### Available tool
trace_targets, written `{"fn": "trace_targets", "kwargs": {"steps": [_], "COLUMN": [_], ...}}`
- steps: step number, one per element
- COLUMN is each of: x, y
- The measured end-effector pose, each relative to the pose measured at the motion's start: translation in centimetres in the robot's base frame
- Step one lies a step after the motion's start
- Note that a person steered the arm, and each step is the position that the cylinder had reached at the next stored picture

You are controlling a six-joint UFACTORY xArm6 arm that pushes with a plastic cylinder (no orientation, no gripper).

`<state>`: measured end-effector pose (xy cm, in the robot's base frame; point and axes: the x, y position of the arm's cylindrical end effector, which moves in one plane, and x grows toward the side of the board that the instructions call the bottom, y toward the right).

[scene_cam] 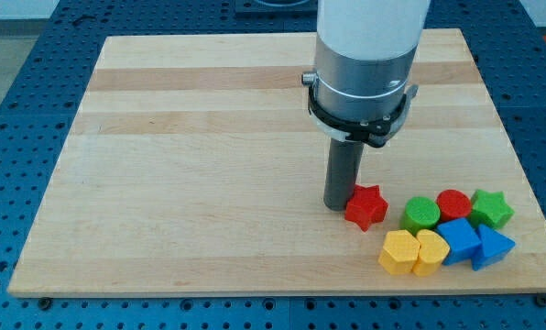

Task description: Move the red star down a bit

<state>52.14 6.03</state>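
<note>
Nearest the camera we see two yellow blocks side by side: a yellow hexagon [399, 252] and, touching it on the right, a yellow heart [430, 251]. Right of them lie a blue block [458, 240] and a blue triangle [493, 247], pressed close together. Just behind this row sit a green cylinder [421, 214], a red cylinder [453, 204] and a green star [491, 209], left to right. The red star [366, 205] lies just left of this cluster, near the green cylinder but apart from it, on the wooden board [181, 183]. We have no pincer, only a rod; my tip [338, 205] rests on the board touching the red star's left side, slightly behind it. Blue perforated table [16, 82] surrounds the board.
</note>
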Motion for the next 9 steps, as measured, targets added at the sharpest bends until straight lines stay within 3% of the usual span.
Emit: {"fn": "trace_targets", "kwargs": {"steps": [2,9], "x": [-2.9,-1.1], "y": [0.0,2.3]}}
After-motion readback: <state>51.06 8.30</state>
